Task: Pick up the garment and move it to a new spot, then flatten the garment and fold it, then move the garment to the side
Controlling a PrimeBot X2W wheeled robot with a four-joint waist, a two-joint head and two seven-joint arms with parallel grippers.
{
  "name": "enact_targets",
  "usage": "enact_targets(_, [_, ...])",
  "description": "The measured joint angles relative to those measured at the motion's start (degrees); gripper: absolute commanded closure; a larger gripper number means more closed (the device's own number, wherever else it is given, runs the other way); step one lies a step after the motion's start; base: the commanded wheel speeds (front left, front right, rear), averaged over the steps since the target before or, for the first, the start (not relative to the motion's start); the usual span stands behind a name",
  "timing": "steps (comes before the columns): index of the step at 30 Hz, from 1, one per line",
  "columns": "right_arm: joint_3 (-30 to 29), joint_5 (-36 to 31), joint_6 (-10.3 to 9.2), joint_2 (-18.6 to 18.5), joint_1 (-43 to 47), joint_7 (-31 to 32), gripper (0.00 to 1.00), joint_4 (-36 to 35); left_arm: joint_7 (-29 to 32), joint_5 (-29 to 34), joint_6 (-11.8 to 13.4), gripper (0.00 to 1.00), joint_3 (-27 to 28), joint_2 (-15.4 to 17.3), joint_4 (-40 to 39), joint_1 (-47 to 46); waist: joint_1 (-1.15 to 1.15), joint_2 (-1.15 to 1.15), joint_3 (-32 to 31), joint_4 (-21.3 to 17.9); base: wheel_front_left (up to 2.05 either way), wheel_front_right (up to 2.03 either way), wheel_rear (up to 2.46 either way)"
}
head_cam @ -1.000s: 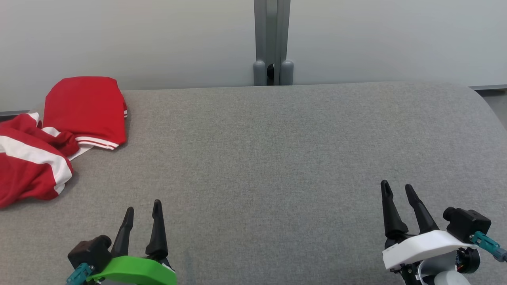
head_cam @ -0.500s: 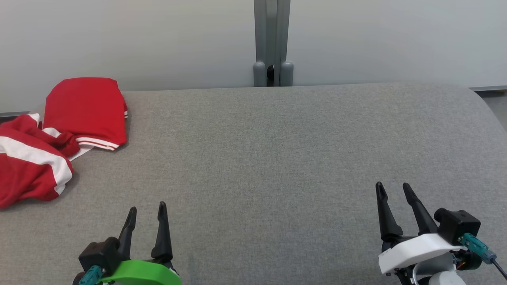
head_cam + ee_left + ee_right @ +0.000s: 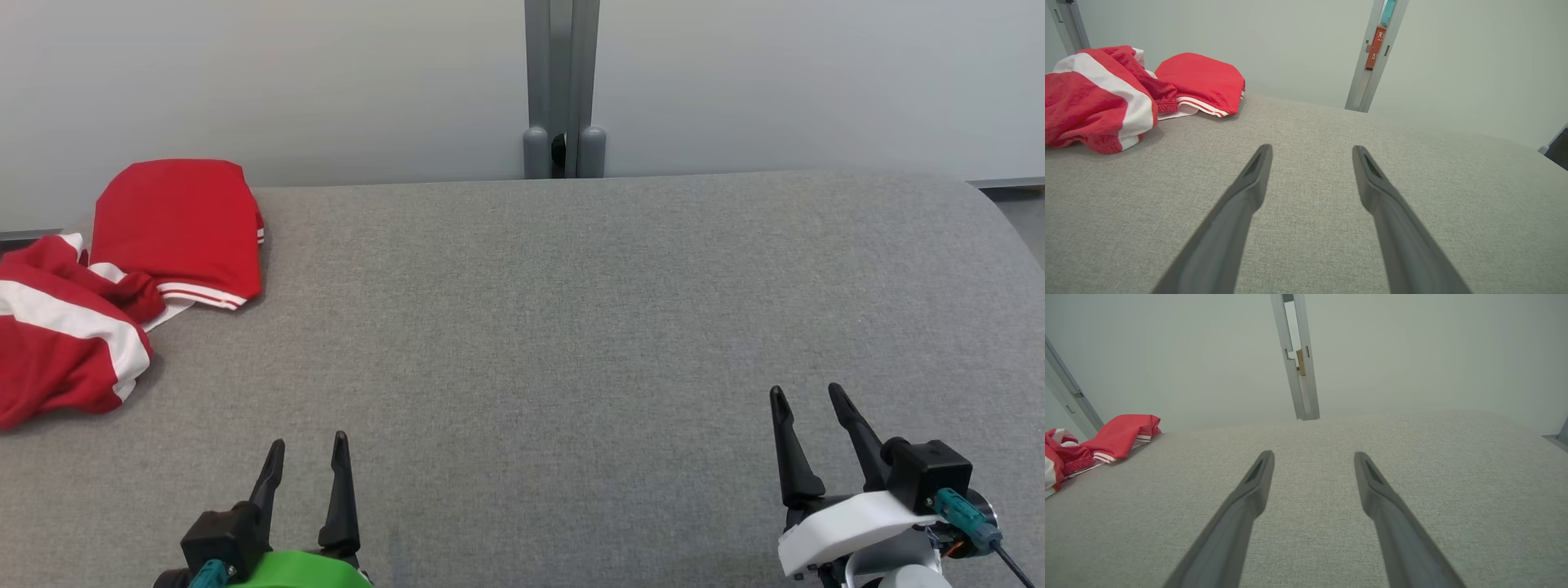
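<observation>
- Garments sit at the far left of the grey worktop [image 3: 571,310]: a folded red garment [image 3: 175,224] lies by the back edge, and a crumpled red-and-white garment [image 3: 57,343] touches its near side.
- Left tool [image 3: 309,441] hovers at the near edge, fingers parted and holding nothing, well apart from both garments.
- Right tool [image 3: 805,390] hovers at the near right, fingers likewise parted and empty.
- Behind the worktop, a grey post [image 3: 562,82] stands against the pale wall [image 3: 245,73].

Head view, nine o'clock: the crumpled red-and-white garment [image 3: 57,343] runs past the edge. Left wrist view, one o'clock: red post labels [image 3: 1375,37] unreadable.
</observation>
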Motion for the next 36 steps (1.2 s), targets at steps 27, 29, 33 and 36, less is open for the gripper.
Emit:
enact_targets(27, [0.6, -8.2, 0.01, -0.1, 0.0, -2.3, 0.0, 1.3, -2.3, 7.9, 0.4, 0.0, -0.7, 0.1, 1.6, 0.2, 0.0, 0.0, -0.2, 0.1, 0.0, 0.0, 0.0])
enact_targets(29, [0.6, -8.2, 0.01, -0.1, 0.0, -2.3, 0.0, 1.4, -2.3, 7.9, 0.4, 0.0, -0.7, 0.1, 1.6, 0.2, 0.0, 0.0, -0.2, 0.1, 0.0, 0.0, 0.0])
enact_targets(33, [0.6, -8.1, 0.01, -0.1, 0.0, -2.3, 0.0, 1.5, -2.3, 7.9, 0.4, 0.0, -0.8, 0.1, 1.7, 0.2, 0.0, 0.0, -0.1, 0.1, 0.0, 0.0, 0.0])
enact_targets(36, [0.5, -8.1, 0.01, -0.1, 0.0, -2.3, 0.0, 1.5, -2.3, 7.8, 0.5, 0.0, -0.8, 0.1, 1.8, 0.2, 0.0, 0.0, -0.1, 0.2, 0.0, 0.0, 0.0])
